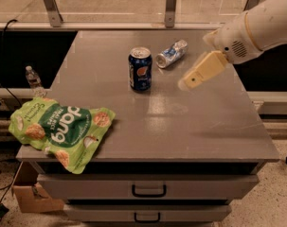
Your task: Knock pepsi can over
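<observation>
The pepsi can (pixel 140 68) stands upright on the grey cabinet top (pixel 157 117), toward the back middle. It is dark blue with a silver top and a round logo. My gripper (pixel 188 82) hangs above the top to the right of the can, about a can's height away from it, at the end of a white arm that comes in from the upper right. It is not touching the can.
A crushed silvery-blue can (pixel 171 54) lies on its side behind and right of the pepsi can. A green snack bag (pixel 62 129) hangs over the front left corner. A water bottle (pixel 33 78) stands off the left side. Drawers sit below the front edge.
</observation>
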Robot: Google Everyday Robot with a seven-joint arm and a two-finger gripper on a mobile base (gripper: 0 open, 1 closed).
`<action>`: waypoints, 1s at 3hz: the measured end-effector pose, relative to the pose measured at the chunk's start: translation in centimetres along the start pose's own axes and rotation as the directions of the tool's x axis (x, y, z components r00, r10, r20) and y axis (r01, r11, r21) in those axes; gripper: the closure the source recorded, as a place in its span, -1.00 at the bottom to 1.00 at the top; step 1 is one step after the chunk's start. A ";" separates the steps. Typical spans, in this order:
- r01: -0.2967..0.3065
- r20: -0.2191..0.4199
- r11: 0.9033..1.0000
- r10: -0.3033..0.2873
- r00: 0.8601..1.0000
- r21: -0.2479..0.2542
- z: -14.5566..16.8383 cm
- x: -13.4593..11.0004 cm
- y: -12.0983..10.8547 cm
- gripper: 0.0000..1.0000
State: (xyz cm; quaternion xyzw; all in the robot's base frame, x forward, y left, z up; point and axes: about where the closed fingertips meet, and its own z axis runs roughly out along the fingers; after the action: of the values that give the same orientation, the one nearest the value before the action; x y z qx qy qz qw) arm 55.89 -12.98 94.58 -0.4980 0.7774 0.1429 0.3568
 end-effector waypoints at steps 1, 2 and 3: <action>-0.104 0.227 0.994 0.109 0.968 -0.038 3.5 -3.4 -0.3 -1.00; -0.079 0.310 0.996 0.086 0.947 -0.036 5.5 -6.6 0.2 -1.00; -0.073 0.315 0.997 0.078 0.946 -0.027 5.6 -7.0 0.1 -1.00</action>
State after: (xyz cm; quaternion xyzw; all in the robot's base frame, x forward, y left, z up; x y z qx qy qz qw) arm 59.88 -5.03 95.45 -0.4413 0.7278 0.2401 0.4669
